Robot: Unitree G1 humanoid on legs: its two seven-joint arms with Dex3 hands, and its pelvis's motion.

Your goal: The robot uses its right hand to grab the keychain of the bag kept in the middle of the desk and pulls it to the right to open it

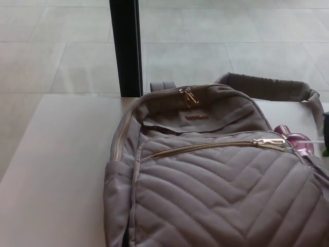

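Note:
A grey quilted backpack [205, 190] lies on the pale desk [56, 175] in the head view. The gold zipper of its front pocket [205, 146] runs across the bag, and the gold pull [271, 141] sits at the right end of that line. A pink, partly see-through keychain [298, 140] lies just right of the pull. Only a dark sliver of my right hand [326, 128], with a green spot below it, shows at the right picture edge, apart from the pull. My left hand does not show.
A second gold zipper pull [189, 95] sits at the top of the bag. The grey shoulder strap [272, 87] curves off to the back right. A black post [126, 49] stands behind the desk, over a tiled floor [231, 41].

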